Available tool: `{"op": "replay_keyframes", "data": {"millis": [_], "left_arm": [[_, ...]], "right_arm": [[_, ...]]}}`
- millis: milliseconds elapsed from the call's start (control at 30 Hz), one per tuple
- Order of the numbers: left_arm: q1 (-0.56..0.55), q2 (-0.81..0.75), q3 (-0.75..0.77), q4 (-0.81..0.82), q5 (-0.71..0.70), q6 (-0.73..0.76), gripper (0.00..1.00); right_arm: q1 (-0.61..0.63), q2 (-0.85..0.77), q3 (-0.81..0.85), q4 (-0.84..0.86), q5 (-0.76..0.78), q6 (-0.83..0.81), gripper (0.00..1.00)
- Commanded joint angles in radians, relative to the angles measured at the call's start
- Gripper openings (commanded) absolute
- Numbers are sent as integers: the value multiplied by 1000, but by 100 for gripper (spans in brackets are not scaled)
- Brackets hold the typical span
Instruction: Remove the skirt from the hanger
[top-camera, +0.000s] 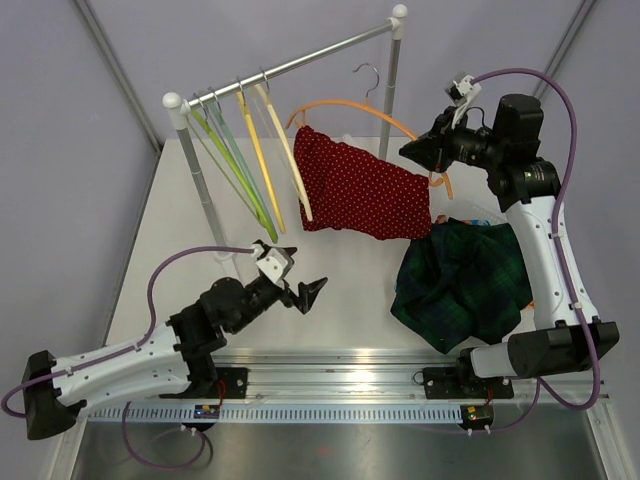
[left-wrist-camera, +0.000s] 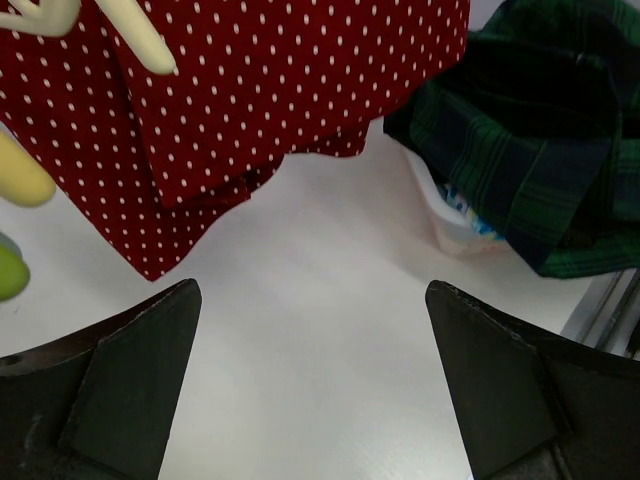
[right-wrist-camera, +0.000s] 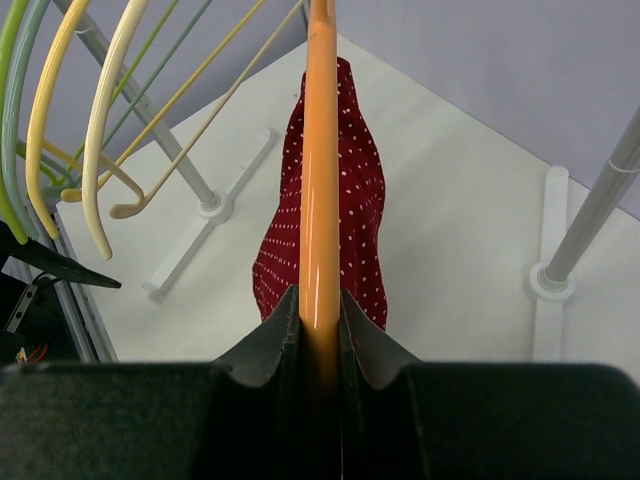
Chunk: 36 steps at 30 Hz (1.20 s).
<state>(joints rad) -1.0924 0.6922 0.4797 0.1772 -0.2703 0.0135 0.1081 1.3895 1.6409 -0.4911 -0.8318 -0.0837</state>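
Top view: one red dotted skirt (top-camera: 360, 190) hangs mid-frame from one orange hanger (top-camera: 340, 105), with one dark plaid garment (top-camera: 465, 275) at lower right.

Left wrist view: the left gripper (left-wrist-camera: 315, 300), its two fingers wide and empty, sits below the skirt (left-wrist-camera: 250, 90).

Right wrist view: the right gripper (right-wrist-camera: 320, 300) clamps the hanger (right-wrist-camera: 320, 150) between its two fingers.

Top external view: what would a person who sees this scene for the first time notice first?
The red skirt with white dots stands out most; it hangs on an orange hanger in the middle of the view. The right gripper is shut on one end of that hanger. To the right of the skirt, lower in the view, lies a crumpled dark green plaid cloth.
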Motion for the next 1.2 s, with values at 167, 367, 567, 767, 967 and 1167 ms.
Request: {"op": "replay_keyframes", "data": {"millis": [167,367,567,767,967,1167], "left_arm": [[-3,167,-38,419,-44,-72,99],[-6,335,-85,628,-58,-83,99],[-9,461,-150,859,-89,-38,99],[-12,553,-129,964,-113,-40,99],[-9,650,-79,1024,-127,-20,92],[-12,725,-67,1126,-76,-20,45]], "right_arm": [[-4,-101,-133,161,-78,59,0],[-4,-181,-277,161,-135,113,0],[-4,-196,-299,135,-225,180,0],[-2,-219,-311,109,-300,236,0],[2,-245,-329,89,-354,271,0],[2,-262,-337,66,-388,285,0]]}}
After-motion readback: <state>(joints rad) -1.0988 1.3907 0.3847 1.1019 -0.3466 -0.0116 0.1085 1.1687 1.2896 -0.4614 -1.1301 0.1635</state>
